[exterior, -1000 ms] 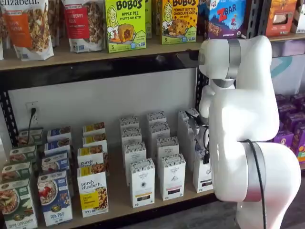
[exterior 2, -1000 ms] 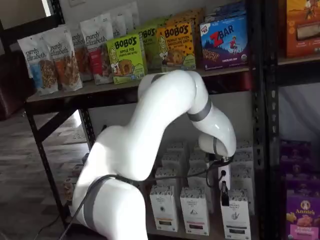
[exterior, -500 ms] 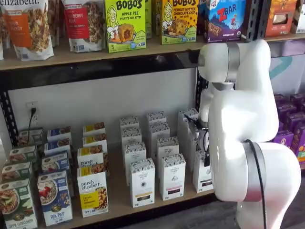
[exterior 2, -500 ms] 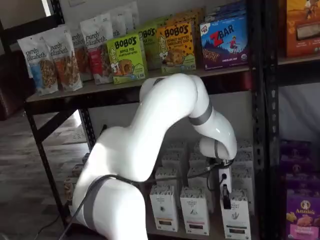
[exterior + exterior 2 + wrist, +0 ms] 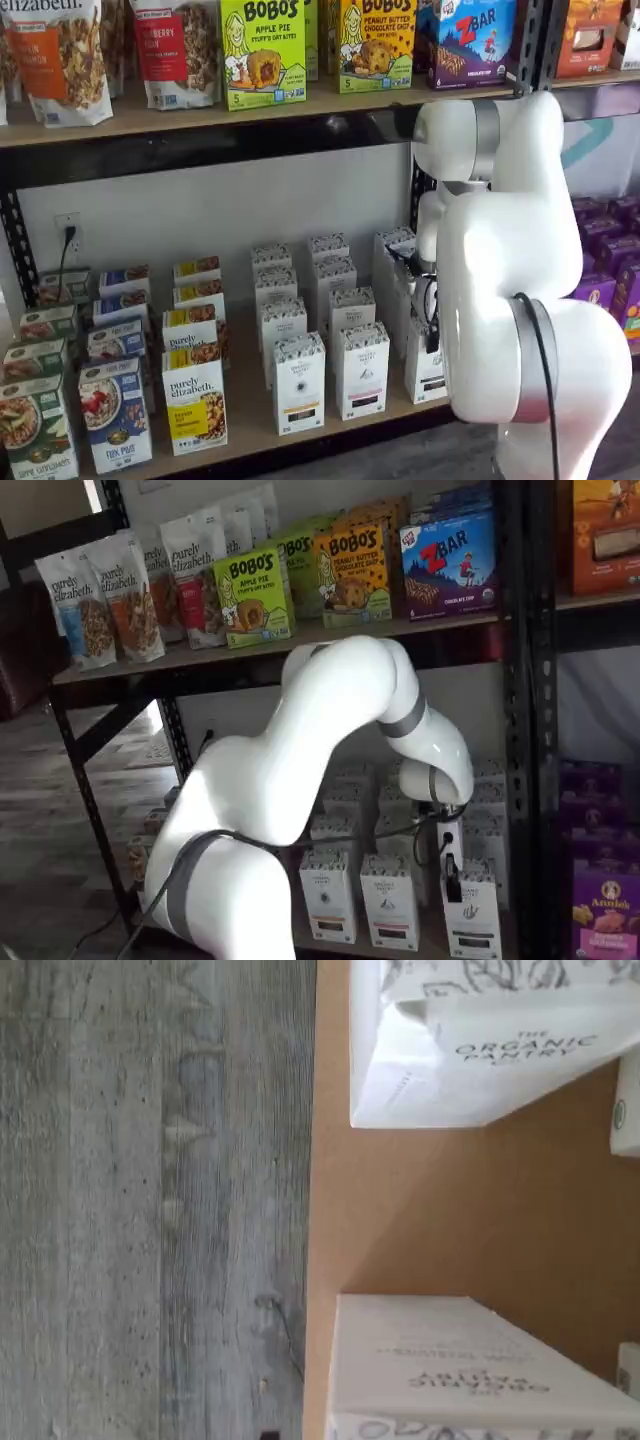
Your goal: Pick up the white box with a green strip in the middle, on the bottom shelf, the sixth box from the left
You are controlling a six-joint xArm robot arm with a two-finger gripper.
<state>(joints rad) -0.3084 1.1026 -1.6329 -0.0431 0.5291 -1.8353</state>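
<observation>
Fingers (image 5: 452,878) hang beside white box (image 5: 471,917), front carton of its row at shelf (image 5: 250,425) edge. Only one dark finger shows side-on; fingers spread wide, nothing held.

One frontal shelf view, one oblique, wrist camera close over the bottom shelf (image 5: 420,1210)

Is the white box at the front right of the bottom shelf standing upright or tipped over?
Upright. In both shelf views the white box stands straight on the bottom shelf, its patterned top facing up, level with the neighbouring boxes.
</observation>
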